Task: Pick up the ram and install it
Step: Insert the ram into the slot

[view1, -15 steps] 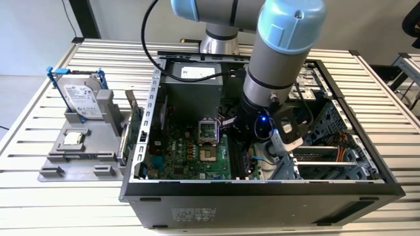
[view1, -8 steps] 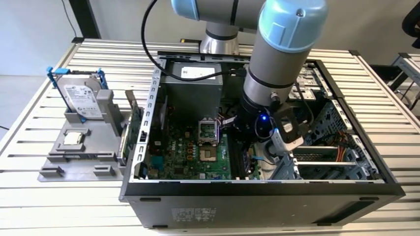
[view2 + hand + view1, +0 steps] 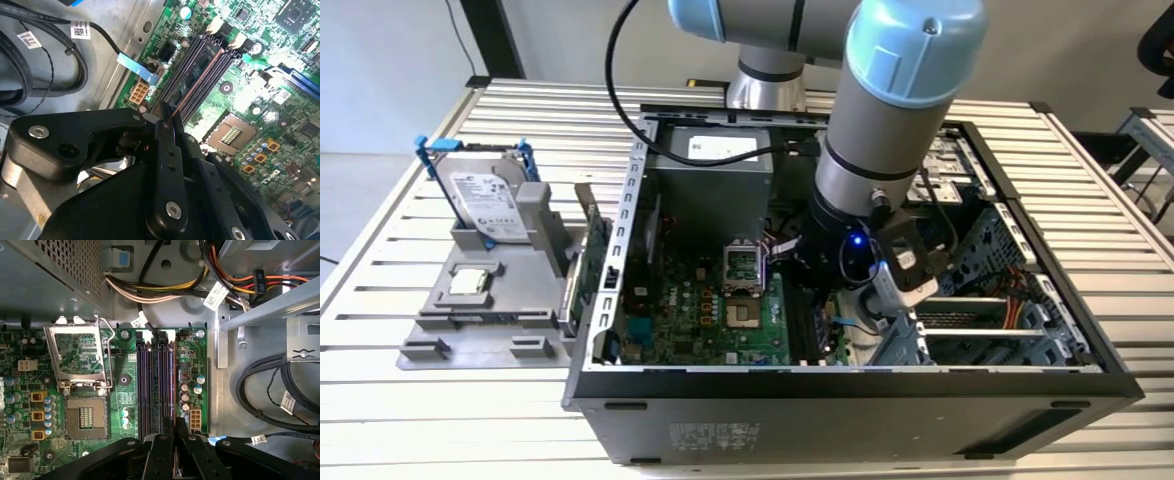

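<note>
The ram [image 3: 172,116] is clamped edge-on in the tool [image 3: 167,125] and is held just above the black slots [image 3: 155,385] of the green board [image 3: 125,385], so it is picked up but not pushed in.

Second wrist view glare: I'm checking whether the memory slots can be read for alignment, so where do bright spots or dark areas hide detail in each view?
In the second wrist view, glare whitens the motherboard beside the memory slots, and the tool is a dark mass. In the first wrist view the slots are evenly lit. In the exterior view the arm shades the case interior.
</note>
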Controlling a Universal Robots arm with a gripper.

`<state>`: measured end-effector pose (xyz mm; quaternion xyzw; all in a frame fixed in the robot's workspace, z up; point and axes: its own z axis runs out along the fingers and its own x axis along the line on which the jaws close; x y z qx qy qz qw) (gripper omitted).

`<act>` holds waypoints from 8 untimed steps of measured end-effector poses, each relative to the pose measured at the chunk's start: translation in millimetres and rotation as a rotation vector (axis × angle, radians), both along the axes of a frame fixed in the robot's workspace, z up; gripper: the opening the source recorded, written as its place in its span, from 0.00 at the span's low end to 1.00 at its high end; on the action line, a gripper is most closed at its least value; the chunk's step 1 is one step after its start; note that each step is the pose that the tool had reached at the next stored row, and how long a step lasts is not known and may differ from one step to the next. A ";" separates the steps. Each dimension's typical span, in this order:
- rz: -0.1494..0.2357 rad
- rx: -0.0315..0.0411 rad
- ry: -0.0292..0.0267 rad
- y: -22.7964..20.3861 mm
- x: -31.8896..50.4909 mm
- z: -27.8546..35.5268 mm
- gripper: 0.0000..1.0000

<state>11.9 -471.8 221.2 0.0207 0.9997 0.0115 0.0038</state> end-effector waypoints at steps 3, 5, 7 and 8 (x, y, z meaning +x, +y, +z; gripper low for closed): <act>0.000 -0.0001 0.0036 -0.5 0.0 0.0 0.00; 0.000 -0.0003 0.0047 -0.5 0.0 0.0 0.00; -0.001 -0.0005 0.0067 -0.5 0.3 0.1 0.00; -0.003 -0.0004 0.0083 -0.5 0.9 0.0 0.00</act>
